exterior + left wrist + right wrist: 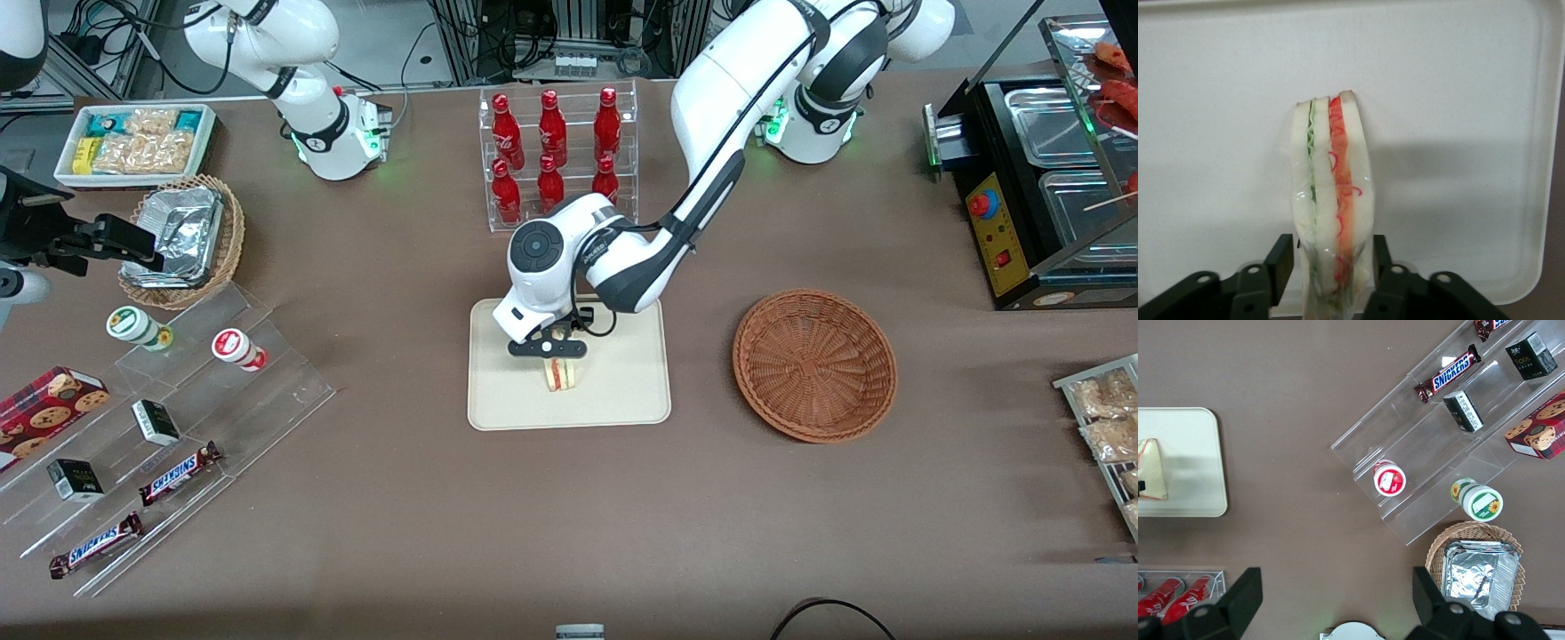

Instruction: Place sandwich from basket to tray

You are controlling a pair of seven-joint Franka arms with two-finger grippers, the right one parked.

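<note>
Hand: over the tray, fingers opening around the sandwich.
Sandwich: upright, cut edge up.
Basket: apart on the counter.

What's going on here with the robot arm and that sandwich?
The working arm's pincer is over the flat cream-beige rectangular tray, with its fingers opening around the small triangular sandwich with red and green filling. The sandwich stands on its edge above or on the tray; whether it actually touches cannot be seen. The wide reddish-brown woven wicker basket, lying toward the working arm's end of the table, holds nothing. So the carry appears nearly done, with release under way.
</note>
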